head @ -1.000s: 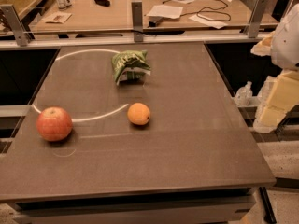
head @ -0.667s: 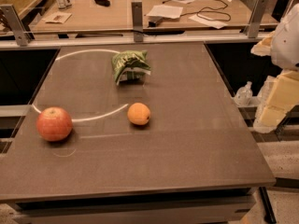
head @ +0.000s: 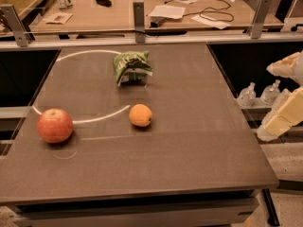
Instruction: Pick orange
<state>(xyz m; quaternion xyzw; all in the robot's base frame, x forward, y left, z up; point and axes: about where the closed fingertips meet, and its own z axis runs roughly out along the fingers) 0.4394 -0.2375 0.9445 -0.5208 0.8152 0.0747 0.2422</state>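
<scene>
The orange (head: pixel 140 115) is small, round and bright orange, and lies near the middle of the dark table (head: pixel 189 141). My gripper (head: pixel 280 121) is the cream-coloured piece at the right edge of the view, beyond the table's right side, well to the right of the orange and apart from it. It holds nothing that I can see.
A larger red-orange apple (head: pixel 55 125) lies at the table's left. A green snack bag (head: pixel 131 67) lies behind the orange. A wooden desk (head: pixel 118 18) with papers and cables stands behind a rail. Plastic bottles (head: pixel 247 96) stand to the right, below the table.
</scene>
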